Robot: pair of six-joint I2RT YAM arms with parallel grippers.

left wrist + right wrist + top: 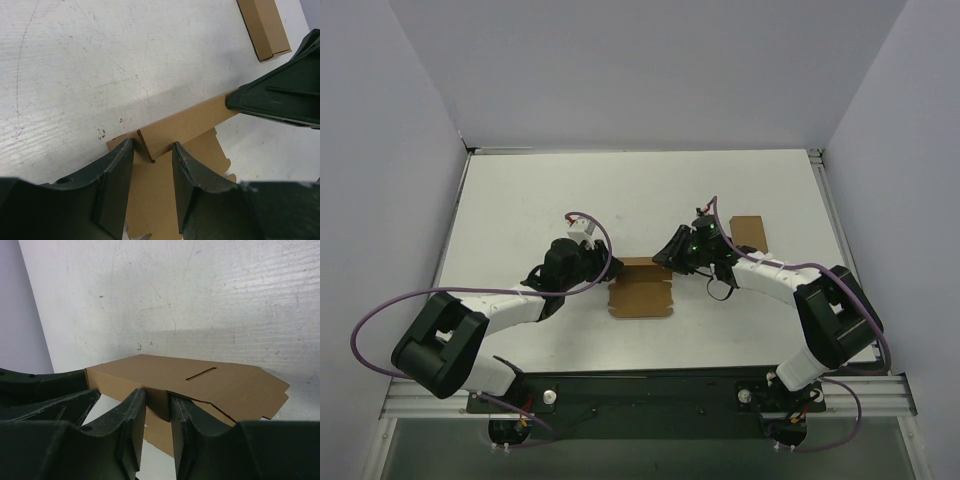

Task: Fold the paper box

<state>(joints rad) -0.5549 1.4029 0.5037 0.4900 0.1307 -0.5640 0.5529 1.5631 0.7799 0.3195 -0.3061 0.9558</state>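
The paper box (640,297) lies mostly flat at the table's middle, brown kraft card with one long wall (185,122) folded upright and a slot in its panel (200,375). My left gripper (605,272) is at the box's left end. Its fingers stand apart astride the end of the upright wall (150,150), and hold it between the pads. My right gripper (665,257) is at the box's far right corner, also visible in the left wrist view (275,97). Its jaws are narrowly apart (158,400), with a small end flap across the gap.
A narrower plain brown cardboard rectangle (748,232) lies on the white table behind the right arm, also seen in the left wrist view (262,25). Grey walls close in the table (520,200) on three sides. The left gripper's dark fingers (45,390) show beyond the box.
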